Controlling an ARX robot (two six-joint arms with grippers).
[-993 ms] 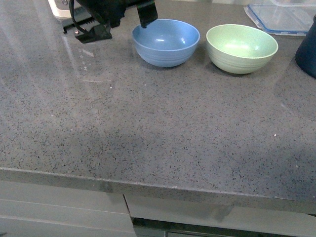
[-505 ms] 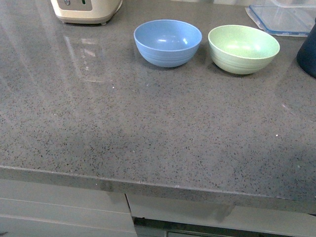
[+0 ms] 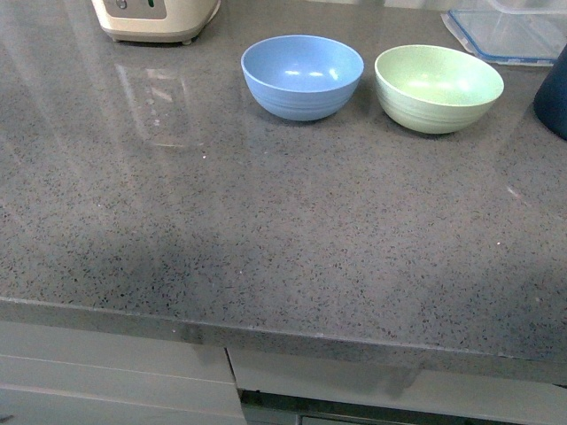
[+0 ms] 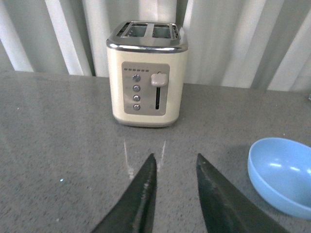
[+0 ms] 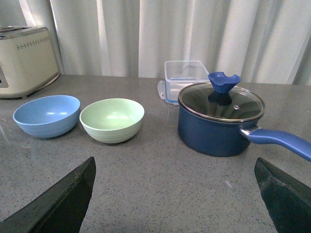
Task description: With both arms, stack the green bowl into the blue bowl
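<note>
The blue bowl (image 3: 302, 76) and the green bowl (image 3: 438, 88) stand side by side, upright and empty, at the far side of the grey counter, blue on the left. Neither arm shows in the front view. In the left wrist view my left gripper (image 4: 176, 160) is open and empty above the counter, with the blue bowl (image 4: 282, 174) off to one side. In the right wrist view my right gripper (image 5: 175, 167) is wide open and empty, back from the blue bowl (image 5: 47, 115) and the green bowl (image 5: 112, 120).
A cream toaster (image 3: 155, 18) stands at the far left, also in the left wrist view (image 4: 147, 73). A dark navy lidded pot (image 5: 221, 119) with a handle sits right of the green bowl; its edge shows in front view (image 3: 554, 93). A clear container (image 3: 505, 34) lies behind.
The left arm, which hung by the blue bowl's far left rim a second ago, has drawn back out of the front view. The bowls have not moved.
</note>
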